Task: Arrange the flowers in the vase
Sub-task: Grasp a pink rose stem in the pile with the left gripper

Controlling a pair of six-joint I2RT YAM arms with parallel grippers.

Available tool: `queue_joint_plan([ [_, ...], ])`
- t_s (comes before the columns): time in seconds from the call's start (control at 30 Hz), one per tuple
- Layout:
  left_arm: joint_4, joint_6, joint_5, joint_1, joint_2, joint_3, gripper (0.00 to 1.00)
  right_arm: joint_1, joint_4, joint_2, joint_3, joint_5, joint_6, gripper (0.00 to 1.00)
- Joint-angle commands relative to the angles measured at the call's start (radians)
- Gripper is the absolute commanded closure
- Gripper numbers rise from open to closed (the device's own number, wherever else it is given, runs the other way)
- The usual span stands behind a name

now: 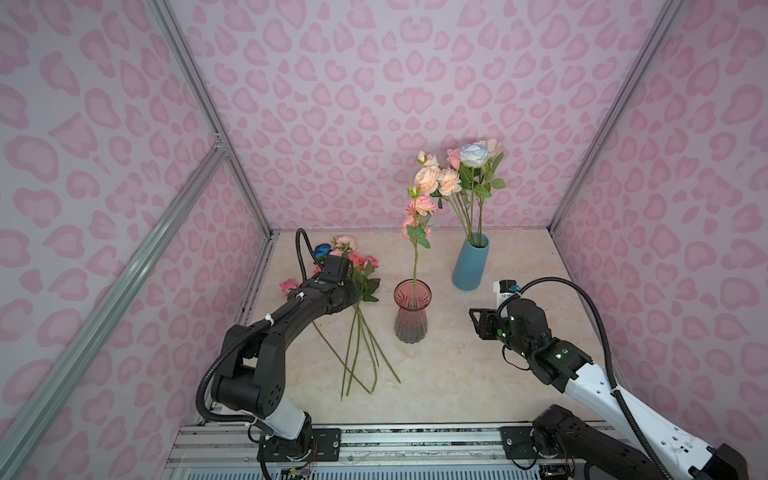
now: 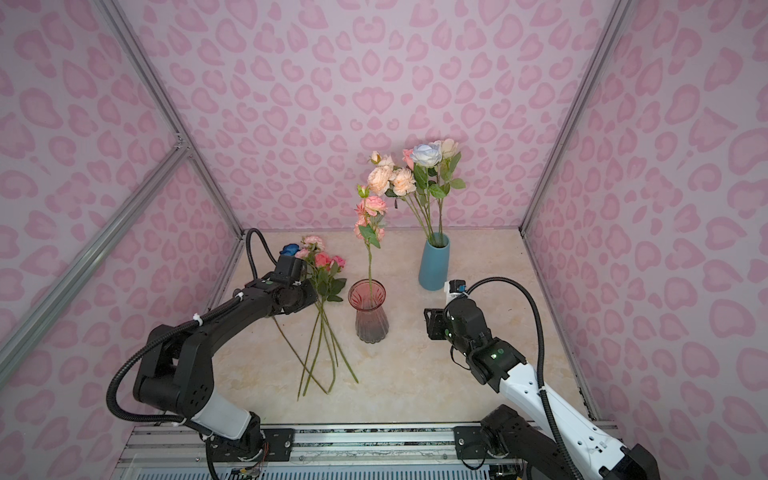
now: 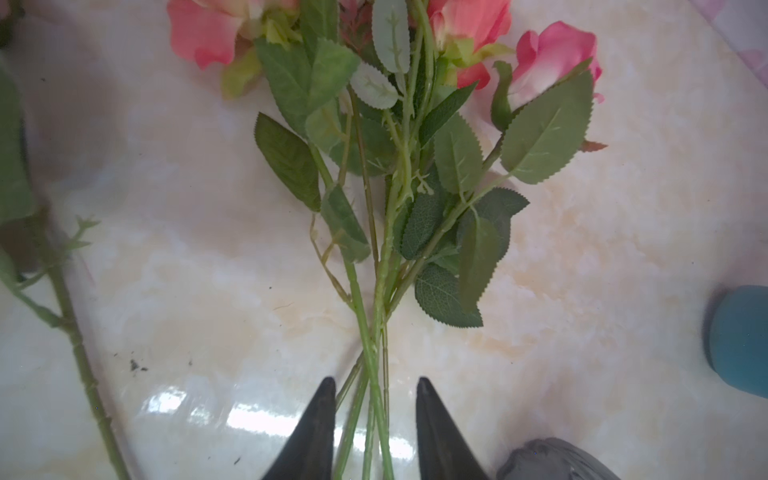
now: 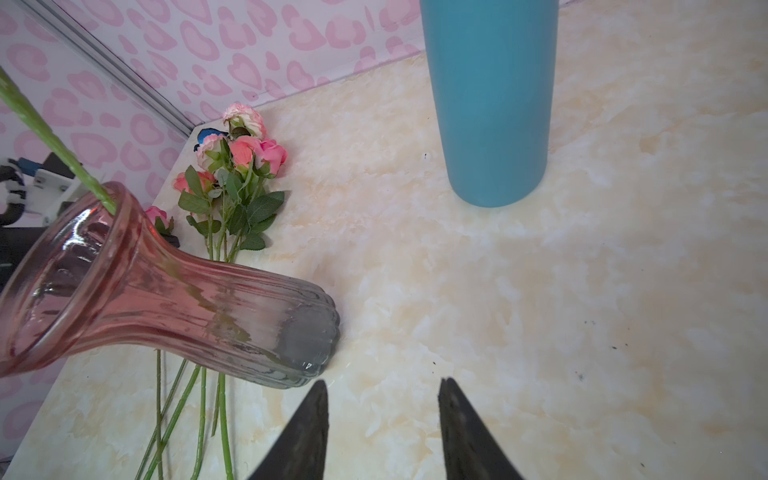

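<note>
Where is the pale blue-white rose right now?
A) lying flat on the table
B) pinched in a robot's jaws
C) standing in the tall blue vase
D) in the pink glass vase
C: the pale blue-white rose stands upright in the tall blue vase at the back, while the ribbed pink glass vase holds only one pink-bloomed stem.

In both top views the left arm (image 1: 286,318) is covering its claw (image 3: 376,380) and the mid-stems of the lying flowers (image 1: 362,261). In the left wrist view blooms (image 3: 208,33) are running off the edge; the blue vase (image 3: 739,336) and glass vase (image 3: 552,461) are showing blurred and cut off.
</note>
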Motion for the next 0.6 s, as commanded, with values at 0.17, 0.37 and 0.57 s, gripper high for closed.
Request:
queue_joint_plan([
  [0.17, 0.029, -0.036, -0.005, 0.0, 0.117, 0.063, 0.7, -0.004, -0.002, -0.012, -0.011, 0.019, -0.022, 0.55],
  [0.37, 0.03, -0.044, -0.046, 0.005, 0.14, 0.061, 0.75, -0.009, 0.007, 0.008, -0.013, 0.015, -0.024, 0.55],
  [0.57, 0.07, -0.04, -0.024, 0.022, 0.172, 0.043, 0.79, -0.012, 0.018, 0.026, -0.013, 0.009, -0.024, 0.55],
])
